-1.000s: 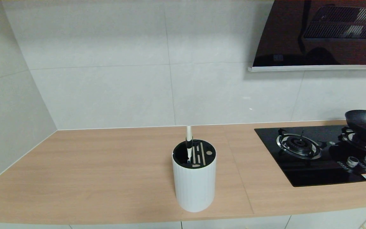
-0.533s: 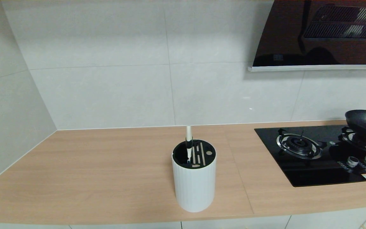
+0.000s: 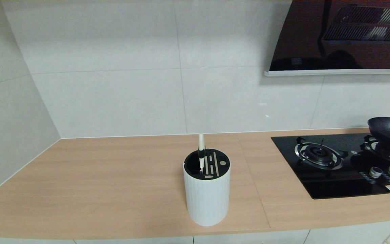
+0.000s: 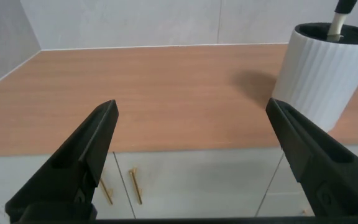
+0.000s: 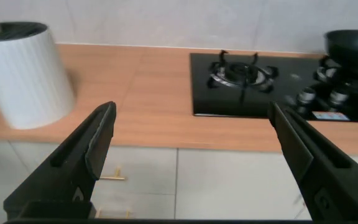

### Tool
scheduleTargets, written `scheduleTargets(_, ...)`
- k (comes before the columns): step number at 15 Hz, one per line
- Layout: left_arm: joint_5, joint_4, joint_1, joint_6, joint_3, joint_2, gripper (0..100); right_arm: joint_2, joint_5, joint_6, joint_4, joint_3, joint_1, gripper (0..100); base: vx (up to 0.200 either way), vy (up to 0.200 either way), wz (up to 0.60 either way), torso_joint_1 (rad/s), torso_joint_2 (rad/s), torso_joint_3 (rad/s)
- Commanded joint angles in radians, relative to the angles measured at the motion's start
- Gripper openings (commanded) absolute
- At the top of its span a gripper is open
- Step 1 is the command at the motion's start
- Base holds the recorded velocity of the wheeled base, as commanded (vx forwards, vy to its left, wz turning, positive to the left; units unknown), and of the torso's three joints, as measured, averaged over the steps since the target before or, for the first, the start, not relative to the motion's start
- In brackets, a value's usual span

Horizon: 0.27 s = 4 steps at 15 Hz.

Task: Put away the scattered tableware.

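**Kitchen counter with the storing step apparently complete.**

- **Far left:** the wooden counter (image 3: 90, 189) runs out from the tiled corner.
- **Left claw:** the left claw (image 4: 191, 118) hangs low in front of the counter's front edge. Its jaws are spread wide and it holds nothing.
- **Step in hand:** both claws are unladen and one piece is already housed, so this is probably the pause after a placement, and possibly the end of the task. The next move calls for finding any further loose piece. If one turns up, a wide claw would have to close on its handle, lift it clear and lower it upright into the holder.
- **Centre:** the white ribbed holder (image 3: 208, 200) stands upright near the counter's front edge.
  - Its black top is divided into an open well on the left half and a slotted insert on the right.
  - A single utensil (image 3: 201, 152) with a pale handle and a dark band stands nearly upright in the open well, just beside the slots. Its working end is hidden inside, so its kind cannot be told.
  - The slots appear unoccupied.
- **Right of centre:** the right claw (image 5: 192, 115) also hangs low before the counter edge, jaws wide and carrying nothing.
- **Right:** a black gas hob (image 3: 333, 183) is set into the counter, well apart from the holder.
- **Far right:** a dark pan (image 3: 389, 128) sits on the hob's farther burner. Its contents cannot be judged.
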Motion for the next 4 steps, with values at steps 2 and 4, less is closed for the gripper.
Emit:
scheduleTargets(2,0.0,0.001,0.0,0.0,0.0,0.002,100,0.002,-0.001,0.004,0.003,0.0,0.0,100,0.0,0.0,0.0,0.0,0.0,0.0)
scheduleTargets(4,0.0,0.001,0.0,0.0,0.0,0.002,100,0.002,-0.001,0.014,0.003,0.0,0.0,100,0.0,0.0,0.0,0.0,0.0,0.0)
